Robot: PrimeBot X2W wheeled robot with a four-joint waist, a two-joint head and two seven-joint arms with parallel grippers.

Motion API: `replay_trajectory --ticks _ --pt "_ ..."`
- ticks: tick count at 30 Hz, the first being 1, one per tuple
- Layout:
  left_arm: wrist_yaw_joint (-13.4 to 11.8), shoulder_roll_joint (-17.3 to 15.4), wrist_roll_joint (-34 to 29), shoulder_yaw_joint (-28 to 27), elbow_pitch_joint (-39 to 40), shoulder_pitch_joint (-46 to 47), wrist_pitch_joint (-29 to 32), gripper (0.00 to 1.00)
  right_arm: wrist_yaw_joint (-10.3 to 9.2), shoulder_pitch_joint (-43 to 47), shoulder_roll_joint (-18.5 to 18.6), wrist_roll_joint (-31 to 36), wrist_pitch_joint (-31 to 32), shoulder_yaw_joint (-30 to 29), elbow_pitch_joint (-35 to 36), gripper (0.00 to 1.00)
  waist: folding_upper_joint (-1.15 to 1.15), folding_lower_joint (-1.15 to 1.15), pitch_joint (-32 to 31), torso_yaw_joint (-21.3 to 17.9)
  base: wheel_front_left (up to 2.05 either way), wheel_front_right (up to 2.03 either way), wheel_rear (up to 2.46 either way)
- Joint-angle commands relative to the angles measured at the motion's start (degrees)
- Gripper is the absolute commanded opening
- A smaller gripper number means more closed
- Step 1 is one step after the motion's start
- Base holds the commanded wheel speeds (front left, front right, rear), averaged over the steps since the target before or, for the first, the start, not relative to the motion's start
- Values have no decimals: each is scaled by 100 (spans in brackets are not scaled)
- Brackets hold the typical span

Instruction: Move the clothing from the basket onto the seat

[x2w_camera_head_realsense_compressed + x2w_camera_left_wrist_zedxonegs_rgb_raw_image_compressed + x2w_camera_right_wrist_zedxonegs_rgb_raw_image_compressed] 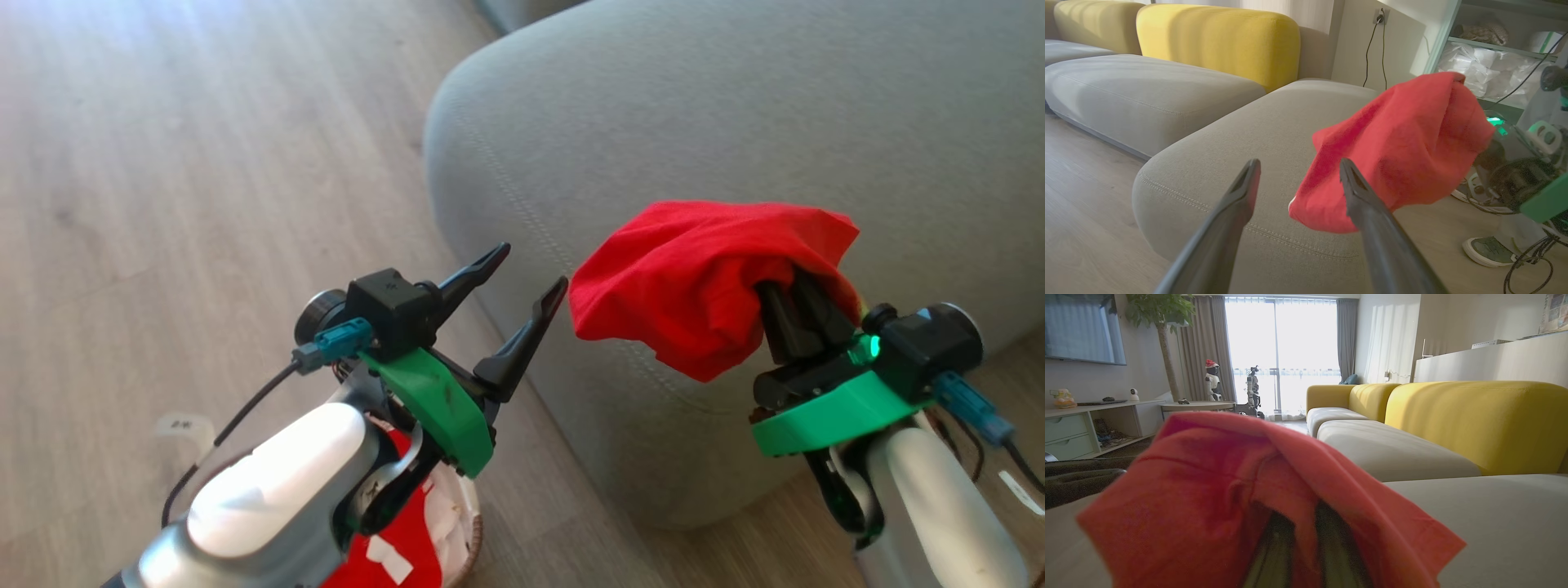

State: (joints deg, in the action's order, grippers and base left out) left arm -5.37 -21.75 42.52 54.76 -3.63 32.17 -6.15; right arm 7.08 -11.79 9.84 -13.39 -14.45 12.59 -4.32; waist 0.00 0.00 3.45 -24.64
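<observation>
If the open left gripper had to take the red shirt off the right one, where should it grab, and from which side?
Probably the loose lower fold of the red shirt, coming from the robot's left with the left gripper. That fold droops free below the right gripper, whose shut jaws sit under the draped top.

Wood-plank floor (163, 163) fills the left half of the head view. Standing on it: the grey seat (735, 122) at upper right, and the basket (457, 510) at the bottom edge, near the seat's rounded corner. A shoe (1488, 250) rests on the floor at lower right of the left wrist view.
</observation>
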Motion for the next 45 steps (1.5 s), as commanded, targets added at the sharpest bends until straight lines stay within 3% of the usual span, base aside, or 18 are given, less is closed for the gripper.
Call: replay_trajectory --ticks 1,9,22,30,45 --pt "58 -166 -42 -228 127 206 -24 100 41 -44 -16 57 -54 20 304 0 0 0 62 -217 0 0 0" --pt "79 -142 -39 -202 88 318 37 100 41 197 -61 94 -55 -259 616 0 0 0 184 -530 0 0 0" --pt "154 -76 -34 -159 -5 467 39 100 41 240 -72 118 -55 -483 757 0 0 0 291 -568 0 0 0" --pt "117 -113 -159 -139 94 661 104 100 41 -558 213 -108 -55 -465 148 0 0 0 660 -518 0 0 0" --pt "224 -94 -424 -16 421 1443 592 100 41 -2364 1025 -592 -55 -556 -1043 0 0 0 1853 -41 0 0 0"
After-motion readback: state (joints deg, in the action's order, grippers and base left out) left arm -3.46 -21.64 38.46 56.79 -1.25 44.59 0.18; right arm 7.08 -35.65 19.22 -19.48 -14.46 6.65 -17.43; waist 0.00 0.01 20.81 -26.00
